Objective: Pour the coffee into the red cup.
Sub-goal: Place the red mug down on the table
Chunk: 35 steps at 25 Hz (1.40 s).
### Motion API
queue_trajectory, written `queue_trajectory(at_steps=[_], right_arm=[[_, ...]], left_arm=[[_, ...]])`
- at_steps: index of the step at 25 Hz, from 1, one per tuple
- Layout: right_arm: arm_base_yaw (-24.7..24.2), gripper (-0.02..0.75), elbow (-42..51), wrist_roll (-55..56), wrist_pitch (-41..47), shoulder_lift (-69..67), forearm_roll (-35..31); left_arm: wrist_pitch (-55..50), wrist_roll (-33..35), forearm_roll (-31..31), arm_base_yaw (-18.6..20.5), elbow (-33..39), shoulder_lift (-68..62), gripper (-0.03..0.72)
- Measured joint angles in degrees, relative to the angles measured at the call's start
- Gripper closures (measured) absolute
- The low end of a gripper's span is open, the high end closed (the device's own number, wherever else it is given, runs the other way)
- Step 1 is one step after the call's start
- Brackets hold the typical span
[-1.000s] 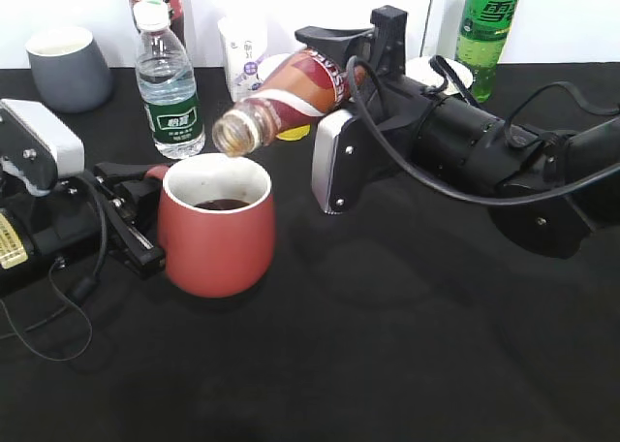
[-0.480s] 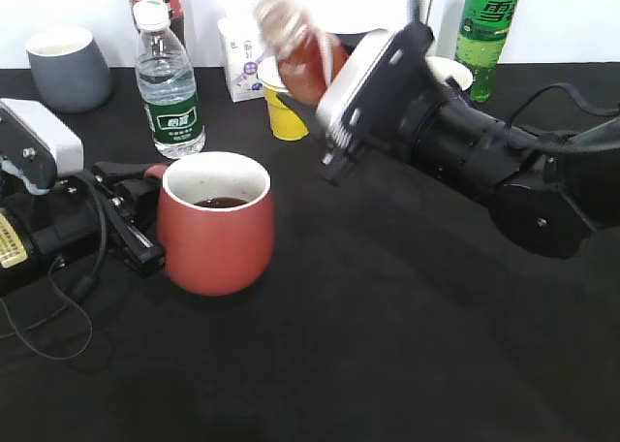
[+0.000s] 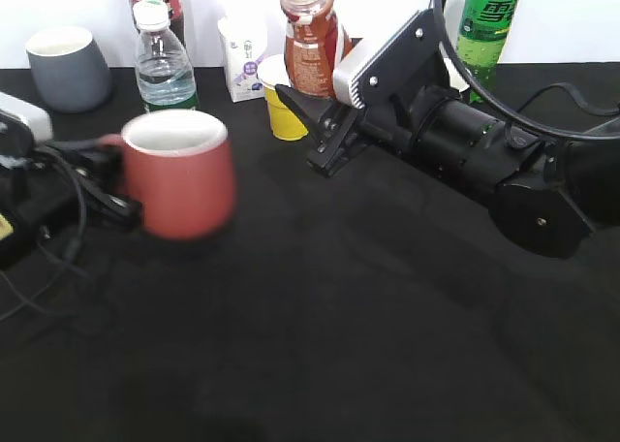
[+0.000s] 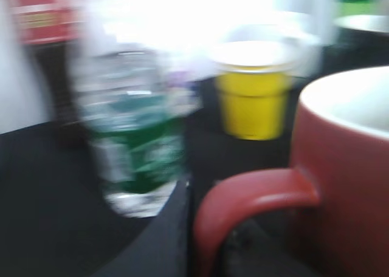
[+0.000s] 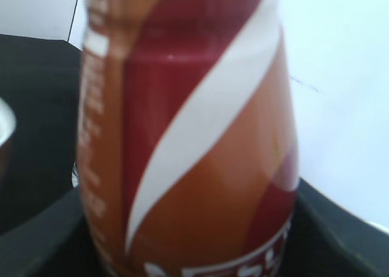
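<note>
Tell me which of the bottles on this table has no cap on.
The coffee bottle in the right gripper: its mouth is open. The water bottle wears a white cap; the other two bottles' tops are out of frame.

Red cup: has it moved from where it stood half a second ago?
Yes. The red cup has shifted left and up in the exterior view. Its rim now overlaps the label of the water bottle, held by the left gripper at the handle.

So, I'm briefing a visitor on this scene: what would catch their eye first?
The red cup, blurred at left, with the left gripper at its handle. Then the coffee bottle, upright at back centre in the right gripper. A yellow cup stands just behind.
</note>
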State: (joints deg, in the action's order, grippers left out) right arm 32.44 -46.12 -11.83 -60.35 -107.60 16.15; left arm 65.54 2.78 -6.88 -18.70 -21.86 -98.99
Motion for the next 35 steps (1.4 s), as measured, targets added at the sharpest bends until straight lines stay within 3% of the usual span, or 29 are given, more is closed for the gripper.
queue_trajectory(at_steps=[2,7,13,25,29,35], right_arm=[[0.0,0.202,0.0,0.0,0.0,0.0,0.0],[0.0,0.202,0.0,0.1,0.0,0.0,0.0],[0.0,0.202,0.0,0.1,0.0,0.0,-0.5],[0.0,0.202,0.0,3.6,1.4,0.0,-1.0],[0.0,0.202,0.0,3.6,1.7,0.0,-1.1],[0.0,0.202,0.0,3.7,1.7,0.0,-1.1]], left_arm=[[0.0,2.7,3.8,0.7,0.0,0.0,0.639],[0.0,3.6,4.5,11.3,-2.7,0.0,0.639],[0.1,3.6,2.5,18.6,-8.7,-3.0,0.639],[1.1,3.4,1.6,19.8,-24.3,-22.3,0.639],[2.2,3.2,1.5,19.8,-26.0,-23.9,0.636],[2.6,2.6,1.4,19.8,-26.0,-24.0,0.488]])
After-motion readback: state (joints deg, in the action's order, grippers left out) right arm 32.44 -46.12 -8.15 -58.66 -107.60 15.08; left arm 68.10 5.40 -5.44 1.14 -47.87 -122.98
